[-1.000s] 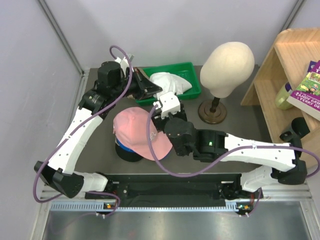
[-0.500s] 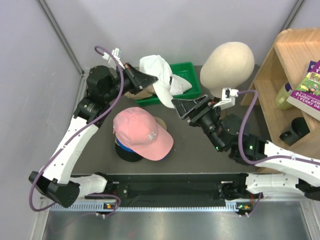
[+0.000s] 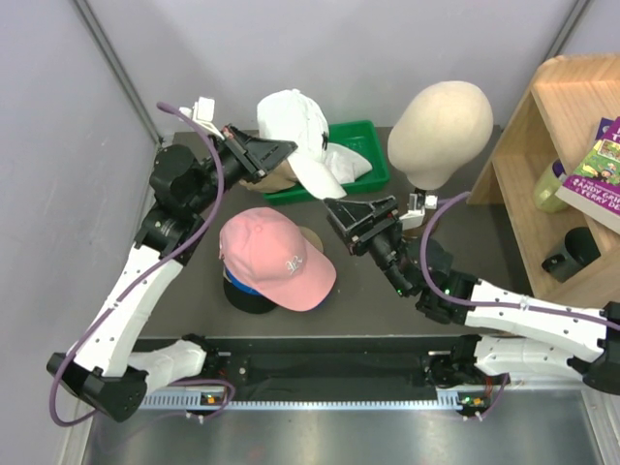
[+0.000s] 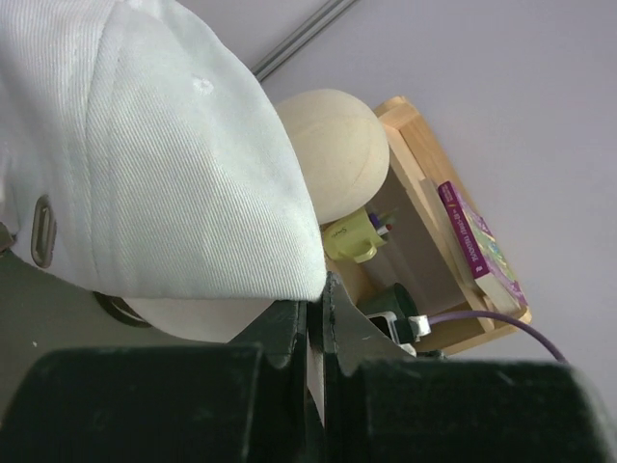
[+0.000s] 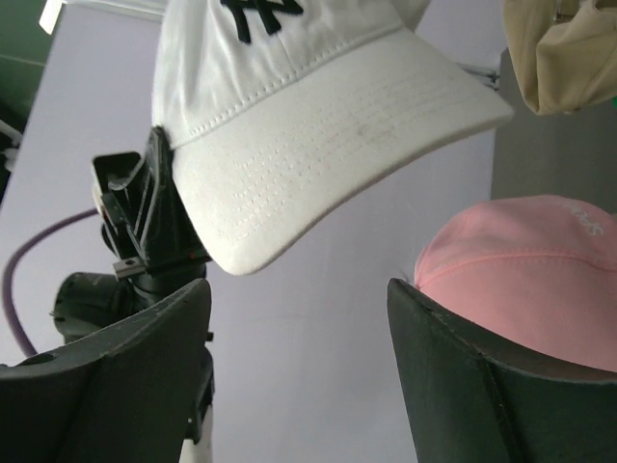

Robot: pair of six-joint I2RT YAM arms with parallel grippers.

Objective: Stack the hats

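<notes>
The white hat (image 3: 294, 126) with a dark logo hangs in the air over the left end of the green tray (image 3: 374, 153), its brim sloping down toward the tray's near edge. The left gripper (image 3: 288, 151) is clamped on the hat's rim, its jaws pressed together on the fabric. A khaki hat (image 3: 276, 180) lies at the tray's left end, beneath the white one. Nearer the arms than the tray, the pink hat (image 3: 274, 254) tops a pile with a black hat (image 3: 250, 299) at the bottom. The right gripper (image 3: 337, 211) hovers just off the tray's near edge, fingers spread apart and holding nothing. A cream mannequin head (image 3: 441, 116) stands to the right of the tray.
</notes>
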